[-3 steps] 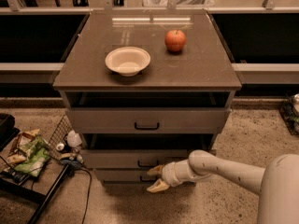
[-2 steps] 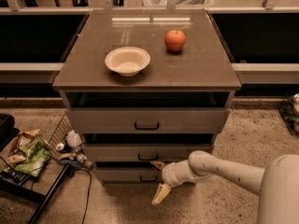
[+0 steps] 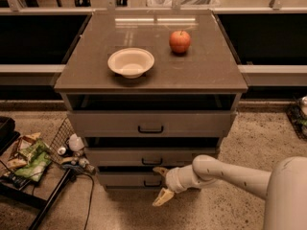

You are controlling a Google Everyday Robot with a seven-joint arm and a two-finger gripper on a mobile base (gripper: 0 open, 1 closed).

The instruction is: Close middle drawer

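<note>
Cream gripper (image 3: 162,184) below flat middle drawer (image 3: 120,157)

No words or numbers can be read here. The snack packets (image 3: 29,156) by the left edge carry print, but it cannot be made out. The gripper (image 3: 162,185) hangs low at the cabinet's front, just under the middle drawer (image 3: 120,157), fingers spread apart.

gripper (image 3: 156,186) hiding part of lowest drawer (image 3: 120,179), arm (image 3: 232,174) cropped
</note>
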